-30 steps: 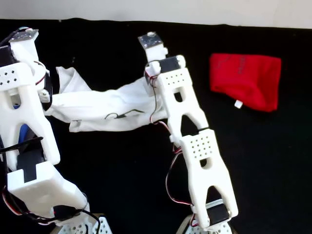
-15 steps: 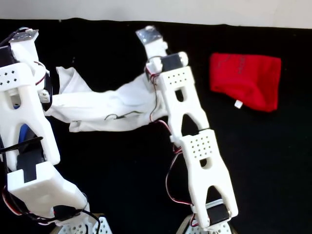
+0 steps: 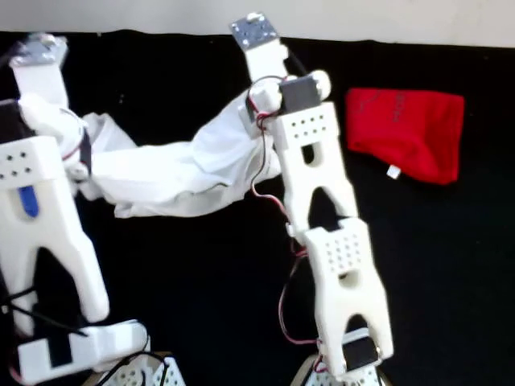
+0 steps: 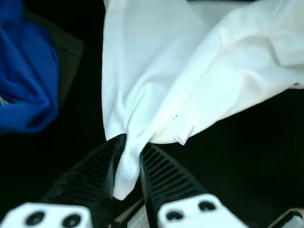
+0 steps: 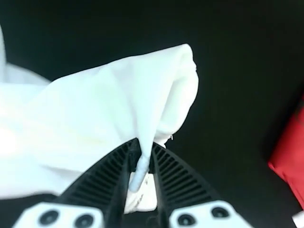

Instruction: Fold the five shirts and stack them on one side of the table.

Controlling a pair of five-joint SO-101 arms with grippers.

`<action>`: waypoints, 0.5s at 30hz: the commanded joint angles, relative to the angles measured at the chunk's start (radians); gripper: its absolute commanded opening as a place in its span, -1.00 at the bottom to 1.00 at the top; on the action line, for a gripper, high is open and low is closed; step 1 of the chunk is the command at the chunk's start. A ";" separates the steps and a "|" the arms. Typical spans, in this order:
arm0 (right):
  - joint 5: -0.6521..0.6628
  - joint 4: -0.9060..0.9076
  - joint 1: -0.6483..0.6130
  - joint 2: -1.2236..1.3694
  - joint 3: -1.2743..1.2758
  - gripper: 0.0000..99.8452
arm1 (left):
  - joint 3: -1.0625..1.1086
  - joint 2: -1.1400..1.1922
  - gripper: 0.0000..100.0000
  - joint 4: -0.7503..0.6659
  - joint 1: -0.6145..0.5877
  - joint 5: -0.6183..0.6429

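A white shirt (image 3: 173, 169) hangs stretched between my two arms above the black table (image 3: 201, 273). My left gripper (image 4: 129, 154) is shut on one end of the white shirt (image 4: 190, 80), at the left of the high view. My right gripper (image 5: 142, 156) is shut on the other end of the white shirt (image 5: 109, 109), near the top centre of the high view. A folded red shirt (image 3: 405, 133) lies at the far right of the table. A blue shirt (image 4: 23, 85) lies on the table beside my left arm.
The right arm (image 3: 322, 225) runs up the middle of the table from the front edge. The left arm (image 3: 40, 217) covers the left side. Black cloth lies open between the arms and right of the right arm, in front of the red shirt.
Both grippers have risen and moved toward the far edge, lifting the white shirt higher off the table. The shirt's right end went up the most.
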 commanded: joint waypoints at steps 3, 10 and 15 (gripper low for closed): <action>-0.094 0.002 0.013 -0.423 0.630 -0.99 | 0.199 -0.050 -0.98 0.005 0.019 -0.009; -0.086 -0.209 0.041 -0.710 1.299 -0.99 | 0.354 -0.044 -0.98 0.000 0.030 -0.009; -0.028 -0.334 0.051 -0.783 1.636 -0.98 | 0.426 -0.044 -0.98 -0.002 0.096 -0.011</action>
